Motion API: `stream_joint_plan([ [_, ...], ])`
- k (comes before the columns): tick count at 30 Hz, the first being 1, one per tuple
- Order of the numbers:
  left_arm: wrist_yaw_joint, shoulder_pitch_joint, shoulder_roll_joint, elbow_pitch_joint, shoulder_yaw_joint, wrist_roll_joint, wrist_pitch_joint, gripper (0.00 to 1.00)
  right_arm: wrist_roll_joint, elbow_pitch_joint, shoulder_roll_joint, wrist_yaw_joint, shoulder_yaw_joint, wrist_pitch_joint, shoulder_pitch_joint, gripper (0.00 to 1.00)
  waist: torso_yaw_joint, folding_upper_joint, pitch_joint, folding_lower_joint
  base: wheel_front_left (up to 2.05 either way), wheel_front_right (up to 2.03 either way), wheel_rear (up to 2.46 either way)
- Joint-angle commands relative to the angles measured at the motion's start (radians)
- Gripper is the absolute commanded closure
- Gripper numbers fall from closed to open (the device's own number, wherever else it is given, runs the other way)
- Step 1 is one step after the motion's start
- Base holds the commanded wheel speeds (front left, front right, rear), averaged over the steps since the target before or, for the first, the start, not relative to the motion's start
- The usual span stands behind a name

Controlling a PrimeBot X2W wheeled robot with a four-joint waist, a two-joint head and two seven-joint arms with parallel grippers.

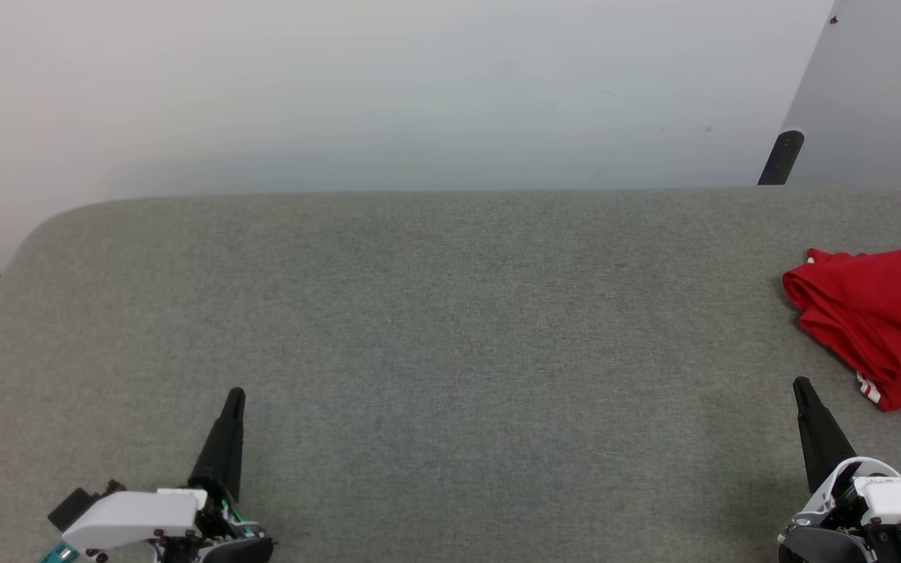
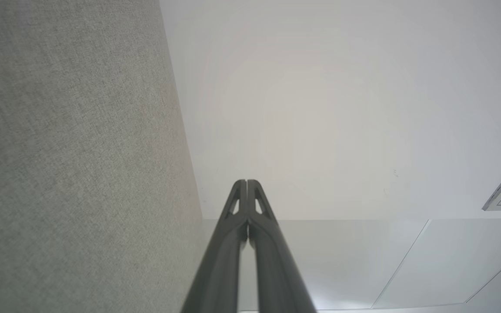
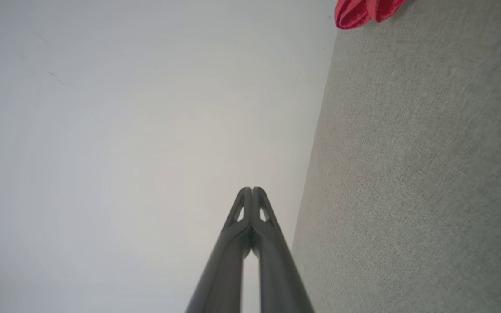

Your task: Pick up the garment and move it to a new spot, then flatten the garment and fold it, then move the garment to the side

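Grey surface (image 1: 450,328), left end effector (image 1: 235,394), right end effector (image 1: 800,384), both closed, forward-pointing

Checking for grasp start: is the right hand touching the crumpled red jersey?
Apart. Head view shows bare grey fabric between right hand and red jersey.

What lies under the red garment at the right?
The garment lies bunched on the grey fabric surface, which shows beside it. Whether anything else sits beneath its folds cannot be seen; the cloth covers that.
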Motion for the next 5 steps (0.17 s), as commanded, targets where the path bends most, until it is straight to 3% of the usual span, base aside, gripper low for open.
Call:
stream_joint_plan([
  [1,0.0,-0.011,-0.002,0.001,0.003,0.006,0.003,1.0,0.004,0.0,0.003,0.0,0.003,0.0,-0.002,1.0,0.0,0.0,0.0,0.0,0.0,0.0,0.0],
  [5,0.0,-0.011,-0.002,0.001,0.003,0.006,0.003,1.0,0.004,0.0,0.003,0.0,0.003,0.0,-0.002,1.0,0.0,0.0,0.0,0.0,0.0,0.0,0.0],
])
